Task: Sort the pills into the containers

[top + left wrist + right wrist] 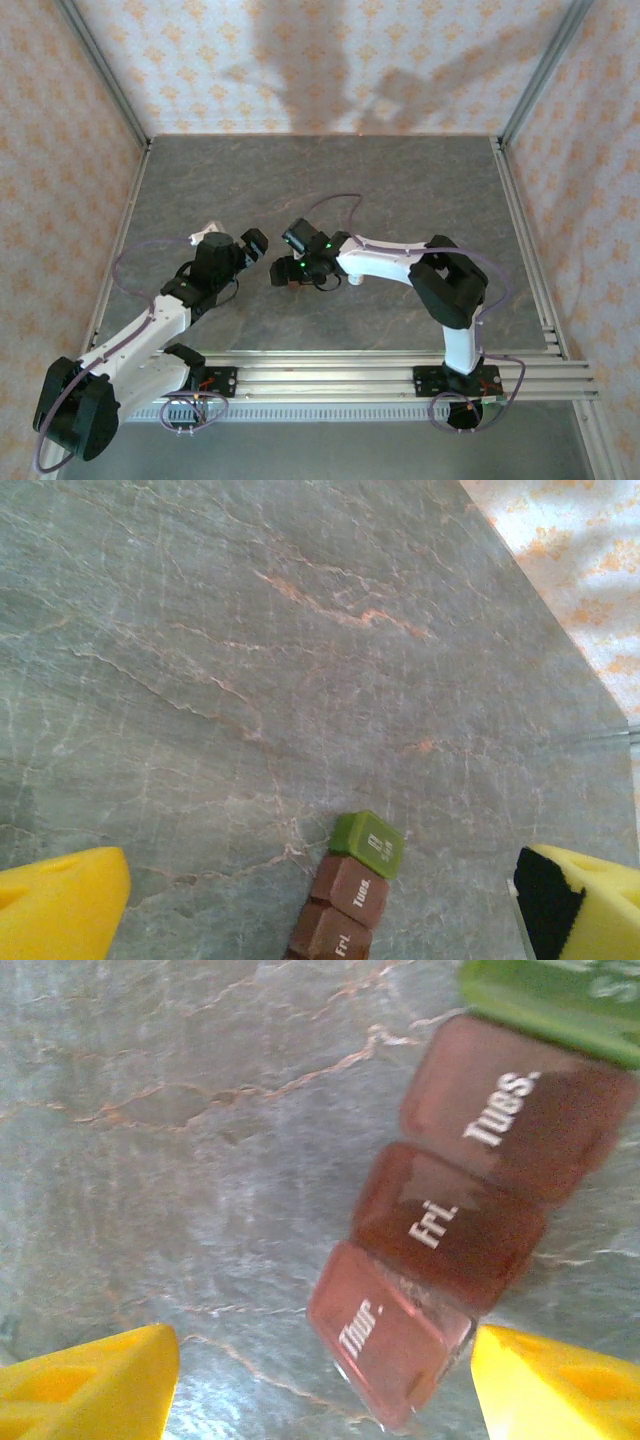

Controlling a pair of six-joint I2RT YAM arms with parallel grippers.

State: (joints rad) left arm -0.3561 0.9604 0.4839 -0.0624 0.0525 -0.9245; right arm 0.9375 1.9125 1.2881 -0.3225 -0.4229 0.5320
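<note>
The containers (470,1200) are a short strip of joined square compartments lying on the grey stone table: a green end (368,842), then brownish-red lids marked Tues., Fri. and Thur. The Thur. lid (385,1335) looks paler and slightly tilted up. My right gripper (325,1345) is open and hangs low over that end. Its right finger (555,1385) is close to the Thur. corner, and its left finger stands well apart. My left gripper (322,880) is wide open above the strip (345,895), touching nothing. From above, both grippers (255,242) (283,270) meet near the strip (294,284). The pills are out of view.
A small white object (352,279) sits beside the right arm's wrist. Metal rails (380,365) run along the near edge by the arm bases. Patterned walls enclose the table at the back and on both sides. Bare stone (330,180) stretches behind the grippers.
</note>
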